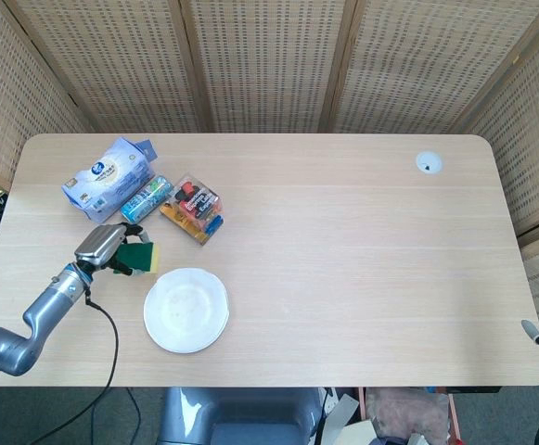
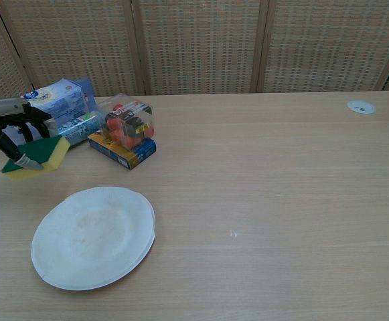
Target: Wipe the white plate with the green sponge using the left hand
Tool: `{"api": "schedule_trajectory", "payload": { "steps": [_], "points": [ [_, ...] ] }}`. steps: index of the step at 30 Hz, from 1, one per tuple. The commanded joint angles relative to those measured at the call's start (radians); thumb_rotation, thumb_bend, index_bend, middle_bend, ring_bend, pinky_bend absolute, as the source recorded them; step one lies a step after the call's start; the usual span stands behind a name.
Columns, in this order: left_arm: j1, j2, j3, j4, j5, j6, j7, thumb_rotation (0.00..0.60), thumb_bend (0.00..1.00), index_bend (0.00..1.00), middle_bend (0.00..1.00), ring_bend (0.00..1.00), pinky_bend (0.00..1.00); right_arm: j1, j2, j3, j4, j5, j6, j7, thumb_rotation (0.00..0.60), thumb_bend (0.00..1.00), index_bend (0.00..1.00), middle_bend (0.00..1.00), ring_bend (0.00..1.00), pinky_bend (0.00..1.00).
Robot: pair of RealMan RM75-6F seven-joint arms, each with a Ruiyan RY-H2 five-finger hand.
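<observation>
The white plate (image 1: 186, 310) (image 2: 94, 237) lies flat near the table's front left, with nothing on it. My left hand (image 1: 111, 247) (image 2: 10, 127) is to the left of the plate and clear of it, holding the green and yellow sponge (image 1: 141, 256) (image 2: 39, 155) above the table. The sponge sticks out to the right of the fingers, green face up in the chest view. Only a dark tip of my right hand (image 1: 534, 332) shows at the far right edge of the head view.
Behind the plate lie a blue and white tissue pack (image 1: 108, 177) (image 2: 50, 101), a can on its side (image 1: 147, 198) (image 2: 80, 127) and a clear pack of red and black things. A white grommet (image 1: 428, 163) (image 2: 361, 106) sits at the far right.
</observation>
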Motion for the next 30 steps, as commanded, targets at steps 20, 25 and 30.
{"api": "schedule_trajectory", "payload": {
  "steps": [20, 25, 30],
  "points": [
    [0.182, 0.06, -0.032, -0.135, -0.034, 0.279, 0.234, 0.6, 0.0, 0.0, 0.0, 0.0, 0.0, -0.014, 0.014, -0.019, -0.008, -0.06, 0.035, 0.039, 0.6, 0.0, 0.0, 0.0, 0.0, 0.0],
    [0.321, 0.117, -0.059, -0.324, -0.079, 0.519, 0.357, 0.6, 0.0, 0.0, 0.0, 0.0, 0.0, -0.008, 0.008, -0.021, 0.021, -0.071, 0.028, 0.056, 0.6, 0.0, 0.0, 0.0, 0.0, 0.0],
    [0.46, 0.19, -0.033, -0.576, -0.105, 0.726, 0.616, 0.6, 0.0, 0.0, 0.0, 0.0, 0.0, -0.003, -0.003, -0.021, 0.049, -0.083, 0.034, 0.067, 0.6, 0.0, 0.0, 0.0, 0.0, 0.0]
  ]
}}
